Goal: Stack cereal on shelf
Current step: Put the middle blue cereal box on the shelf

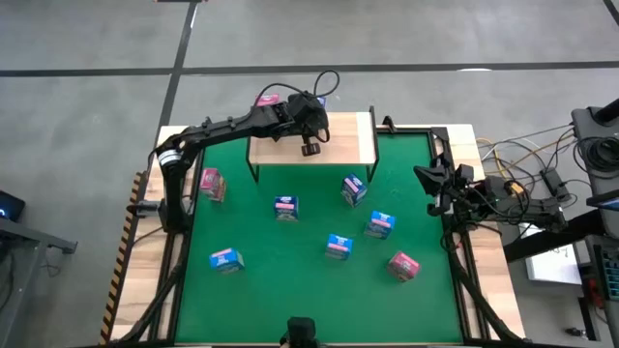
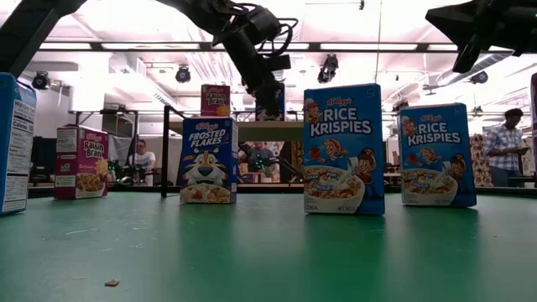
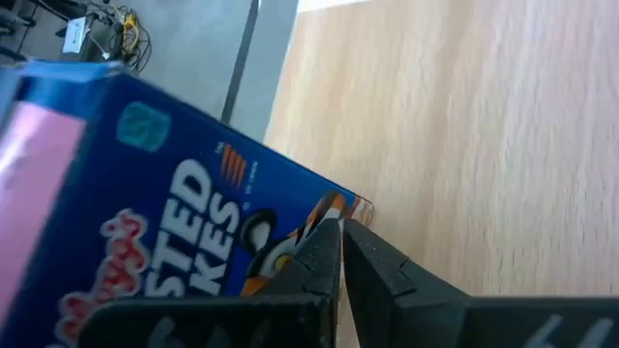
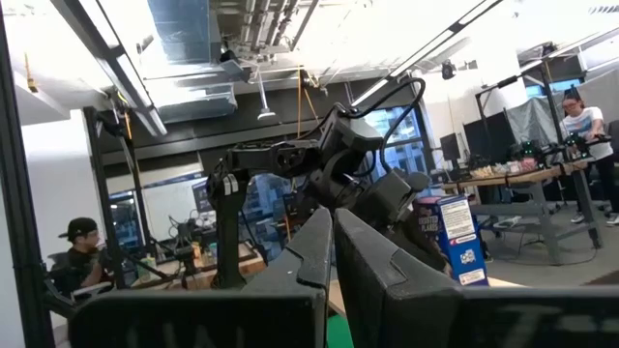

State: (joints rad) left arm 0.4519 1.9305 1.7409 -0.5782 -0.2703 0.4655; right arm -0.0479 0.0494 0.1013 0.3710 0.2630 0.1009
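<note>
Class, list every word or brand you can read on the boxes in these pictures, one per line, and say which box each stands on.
"FROSTED FLAKES": blue box in the low view.
"RICE KRISPIES": large blue box.
"RICE KRISPIES": second blue box, farther right.
"Raisin Bran": magenta box on the mat.
"Raisin Bran": magenta box on the shelf.
"STED", part of a word: blue box in the left wrist view.
Side panel of the leftmost box: mostly too small.

- Setting: a robotics lab or industrial workshop hall.
- Ceiling: exposed ventilation ducts [image 4: 193, 39] and pipes, with hanging lamps [image 2: 183, 74].
- Floor: bare grey concrete [image 1: 87, 106] around the test table.
- Wiring: loose cable bundles [image 1: 527, 164] beside the table.
- Background: workbenches [image 4: 522, 174] carrying equipment, with people [image 2: 506, 143] seated or standing at them.
</note>
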